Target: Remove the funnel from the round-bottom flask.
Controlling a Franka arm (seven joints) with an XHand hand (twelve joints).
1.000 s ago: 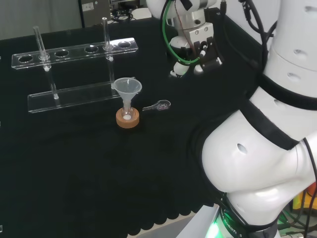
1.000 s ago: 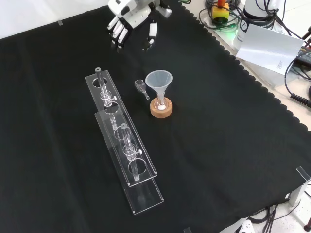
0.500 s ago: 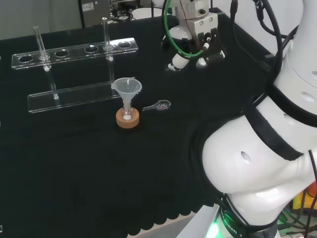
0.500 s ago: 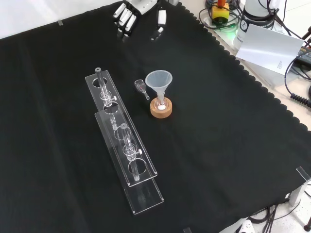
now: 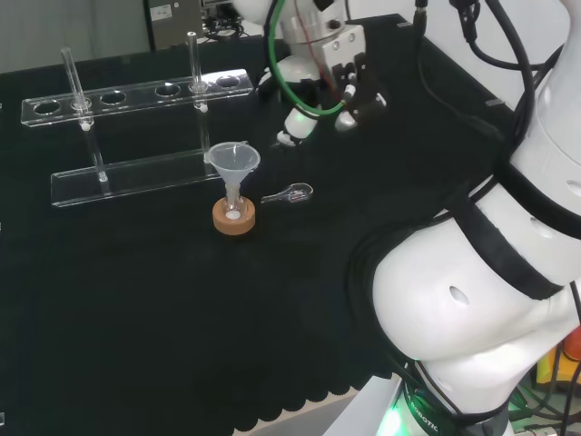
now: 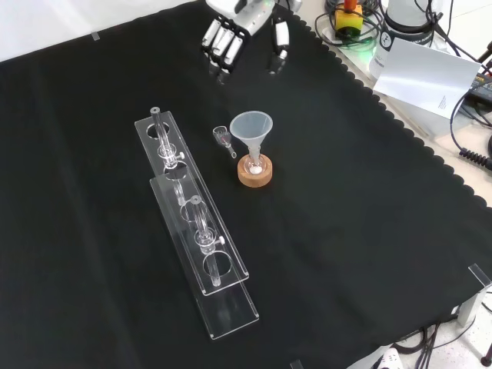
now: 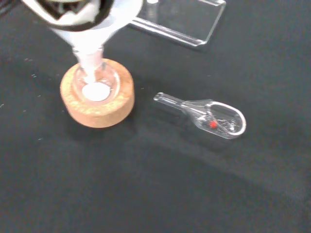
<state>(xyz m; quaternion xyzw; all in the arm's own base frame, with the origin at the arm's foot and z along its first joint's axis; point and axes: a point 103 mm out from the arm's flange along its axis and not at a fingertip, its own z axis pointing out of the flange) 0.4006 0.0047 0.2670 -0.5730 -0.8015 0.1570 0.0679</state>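
Right now I have the hand (image 6: 240, 31) up over the far part of the counter (image 6: 369, 231), its fingers (image 6: 221, 44) hanging straight and relaxed with the thumb (image 6: 280, 42) set apart from them, and nothing in it. I judge that spread is what I want for coming down around a cone, so I leave it as it is. In the front view it sits above and a little left of the funnel (image 6: 251, 128), well apart from it; in the head view it is up and to the right of the funnel.

The funnel stands upright with its stem down the neck of the round-bottom flask (image 7: 95, 86), and the flask rests in a cork ring (image 6: 254, 172) that keeps it from rolling. Some white material lies at the flask's bottom, so a straight lift seems safest.

Just beside the ring lies a small glass scoop (image 7: 206, 115), which my fingers could brush on the way in. Left of it in the front view stands a clear acrylic tube rack (image 6: 196, 231).
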